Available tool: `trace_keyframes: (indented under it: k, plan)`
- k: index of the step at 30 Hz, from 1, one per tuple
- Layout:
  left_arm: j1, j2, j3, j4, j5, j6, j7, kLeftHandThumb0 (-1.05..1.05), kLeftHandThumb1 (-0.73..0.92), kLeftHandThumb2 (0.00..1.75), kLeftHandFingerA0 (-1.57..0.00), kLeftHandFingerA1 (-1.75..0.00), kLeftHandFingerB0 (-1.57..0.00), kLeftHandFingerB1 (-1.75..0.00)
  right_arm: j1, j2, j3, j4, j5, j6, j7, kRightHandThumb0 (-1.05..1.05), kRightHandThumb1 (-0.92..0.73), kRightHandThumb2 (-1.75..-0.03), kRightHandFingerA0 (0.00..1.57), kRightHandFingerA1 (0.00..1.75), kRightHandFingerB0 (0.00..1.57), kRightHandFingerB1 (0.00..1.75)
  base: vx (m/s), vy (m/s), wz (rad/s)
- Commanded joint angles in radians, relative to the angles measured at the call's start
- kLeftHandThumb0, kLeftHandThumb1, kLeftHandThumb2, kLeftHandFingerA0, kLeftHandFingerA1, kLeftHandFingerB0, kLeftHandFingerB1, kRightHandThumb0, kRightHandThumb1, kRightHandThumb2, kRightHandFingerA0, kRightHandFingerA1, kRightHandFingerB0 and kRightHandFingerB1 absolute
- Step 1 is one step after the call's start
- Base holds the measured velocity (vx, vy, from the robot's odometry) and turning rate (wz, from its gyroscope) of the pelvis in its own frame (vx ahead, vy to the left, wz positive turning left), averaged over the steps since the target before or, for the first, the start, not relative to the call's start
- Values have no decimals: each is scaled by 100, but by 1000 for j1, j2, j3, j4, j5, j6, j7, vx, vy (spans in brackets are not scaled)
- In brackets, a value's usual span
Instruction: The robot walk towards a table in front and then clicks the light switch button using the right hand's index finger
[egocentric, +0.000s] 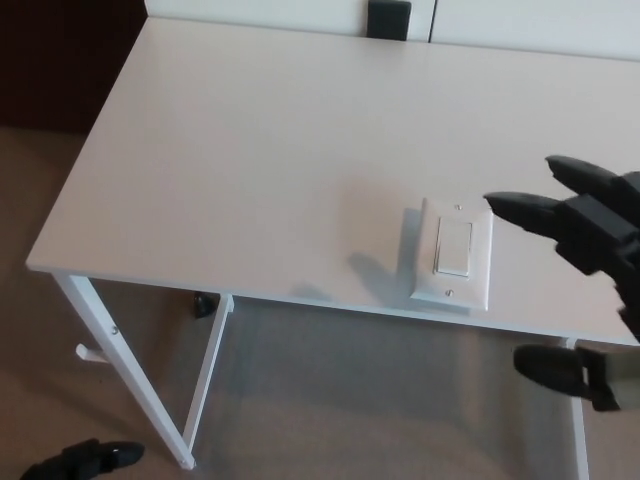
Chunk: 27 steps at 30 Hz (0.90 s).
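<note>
A white light switch plate (453, 253) with a rocker button (454, 247) lies flat near the front edge of the white table (260, 150). My right hand (583, 231) hovers at the right of the plate, open, fingers spread. One fingertip (497, 202) reaches over the plate's upper right corner, above the surface and clear of the rocker. The thumb (548, 364) hangs lower, past the table's front edge. My left hand (82, 460) shows only as a dark shape at the bottom left, down by the floor.
A black box (388, 17) sits at the table's far edge against the wall. White table legs (130, 375) stand on beige carpet. A dark cabinet fills the top left corner.
</note>
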Motion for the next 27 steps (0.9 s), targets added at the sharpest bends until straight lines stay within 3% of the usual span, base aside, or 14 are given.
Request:
trace_keyframes:
  k: [1, 2, 3, 5, 6, 7, 8, 10, 11, 14, 15, 16, 27]
  plan:
    - [6, 37, -7, -21, 36, -25, 18, -26, 26, 48, -61, -47, -52, -43, -130, -83, 126, 213, -575, 207, -76, -86, -54, -84, 0, 8, 13, 35, 0, 0, 0]
    - [6, 37, -6, -23, 34, -22, 15, -25, 26, 48, -60, -47, -52, -43, -136, -83, 135, 228, -577, 210, -88, -85, -54, -84, 0, 9, 14, 36, 0, 0, 0]
    - [5, 36, -6, -22, 32, -19, 13, -25, 27, 48, -60, -47, -52, -43, -141, -84, 142, 242, -577, 212, -96, -74, -48, -86, 0, 21, 11, 40, 0, 0, 0]
    - [5, 36, -8, -28, 36, -9, 18, -25, 26, 48, -61, -47, -52, -43, -147, -93, 164, 259, -600, 221, -100, -72, -47, -86, 0, 24, 13, 41, 0, 0, 0]
    - [6, 36, -8, -31, 36, -5, 17, -25, 26, 48, -61, -47, -53, -43, -149, -97, 173, 266, -610, 224, -101, -73, -61, -59, 0, 26, 21, 28, 0, 0, 0]
    - [7, 36, -8, -33, 36, -4, 17, -25, 26, 48, -61, -47, -53, -43, -150, -99, 181, 271, -616, 228, -103, -73, -61, -59, 0, 26, 21, 28, 0, 0, 0]
    - [9, 36, -10, -36, 38, -10, 20, -26, 26, 48, -62, -47, -53, -43, -152, -102, 194, 284, -627, 231, -110, -72, -46, -86, 0, 22, 13, 40, 0, 0, 0]
    - [13, 36, -12, -41, 40, -9, 21, -26, 26, 48, -62, -47, -53, -43, -157, -102, 215, 298, -649, 248, -105, -78, -49, -85, 0, 12, 10, 35, 0, 0, 0]
    - [7, 41, -13, -35, 42, -13, 18, -28, 26, 49, -62, -47, -53, -43, -166, -97, 230, 307, -657, 258, -99, -69, -44, -83, 0, 21, 11, 37, 0, 0, 0]
    - [7, 42, -14, -36, 42, -13, 17, -28, 26, 49, -62, -47, -53, -43, -169, -99, 240, 311, -661, 270, -104, -69, -44, -83, 0, 21, 11, 37, 0, 0, 0]
    - [3, 43, -16, -28, 46, -13, 20, -29, 26, 49, -62, -47, -53, -43, -170, -97, 255, 316, -672, 276, -96, -69, -55, -57, 0, 23, 20, 28, 0, 0, 0]
    - [4, 41, -13, -29, 39, -8, 14, -27, 27, 49, -62, -47, -53, -43, -175, -97, 273, 342, -681, 273, -117, -67, -41, -80, 2, 19, 16, 41, 0, 0, 0]
    - [8, 48, -24, -37, 58, -10, 26, -29, 27, 49, -63, -47, -54, -42, -206, -87, 354, 385, -721, 339, -130, -64, -39, -77, 4, 19, 19, 42, 0, 0, 0]
